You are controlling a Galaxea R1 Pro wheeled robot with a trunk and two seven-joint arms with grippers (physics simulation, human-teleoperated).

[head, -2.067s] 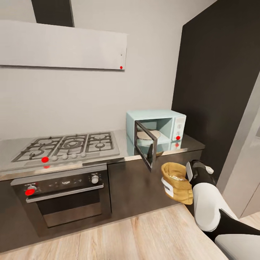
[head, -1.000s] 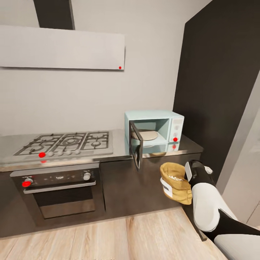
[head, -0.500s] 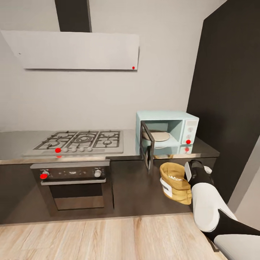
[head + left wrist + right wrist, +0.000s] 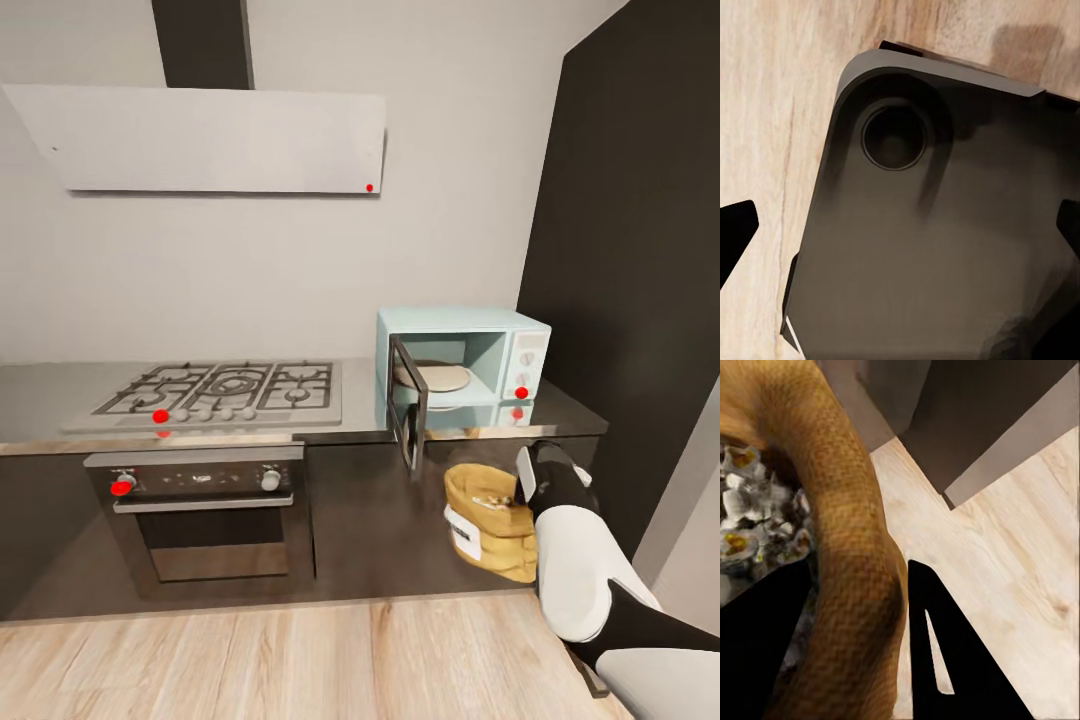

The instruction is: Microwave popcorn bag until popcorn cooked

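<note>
Kitchen: pale grey walls, dark cabinets, wood-plank floor [image 4: 300,660]. Glossy grey bench [image 4: 560,415] carries a steel gas hob [image 4: 225,392] under a flat grey hood [image 4: 210,140], and a mint-blue microwave [image 4: 462,352], door [image 4: 408,415] swung open. Right arm bent, forearm raised before the bench edge; right pincer [image 4: 527,478] pinching the popcorn bag [image 4: 490,520] by its rolled rim, held in the air below the microwave, whitish popcorn [image 4: 750,510] inside. Left pincer [image 4: 900,247] spread above the floor.
</note>
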